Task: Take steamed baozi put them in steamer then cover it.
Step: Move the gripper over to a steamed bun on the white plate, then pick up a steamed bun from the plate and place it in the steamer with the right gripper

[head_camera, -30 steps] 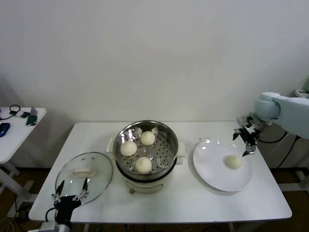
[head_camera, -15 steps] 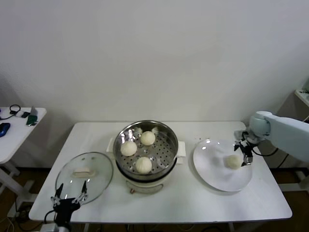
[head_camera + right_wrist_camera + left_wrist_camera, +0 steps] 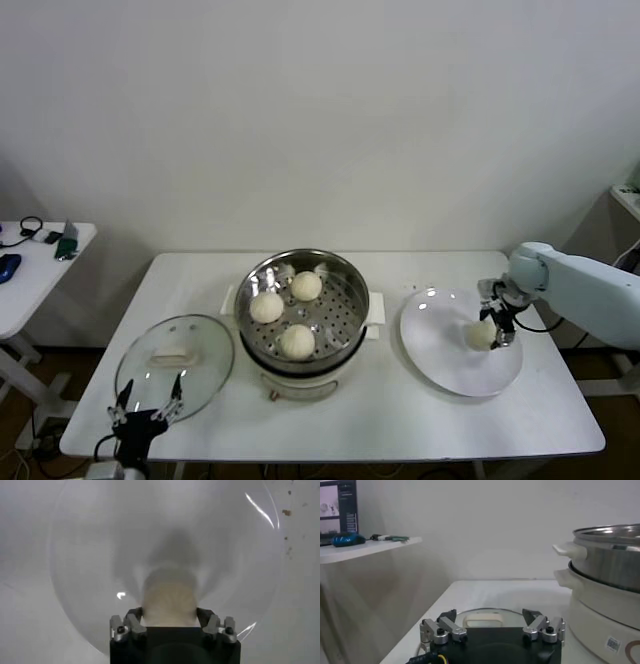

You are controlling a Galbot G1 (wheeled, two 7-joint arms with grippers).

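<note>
Three steamed baozi (image 3: 297, 341) lie in the steel steamer (image 3: 346, 281) at the table's middle. A fourth baozi (image 3: 481, 334) lies on a white plate (image 3: 445, 352) to the right; it also shows in the right wrist view (image 3: 169, 600). My right gripper (image 3: 497, 327) is down on the plate, open, with one finger on each side of this baozi, close against it (image 3: 169, 614). The glass cover (image 3: 175, 366) with its cream handle lies flat on the table to the left. My left gripper (image 3: 146, 405) is open and empty at the cover's near edge (image 3: 490, 616).
The steamer sits on a cream cooker base (image 3: 610, 615), next to my left gripper. A side table (image 3: 35, 262) with small items stands far left. The table's front edge (image 3: 330, 450) runs just before the cover and plate.
My right gripper has come down and toward the baozi on the plate and now straddles it. The left arm and the cover have hardly moved.
</note>
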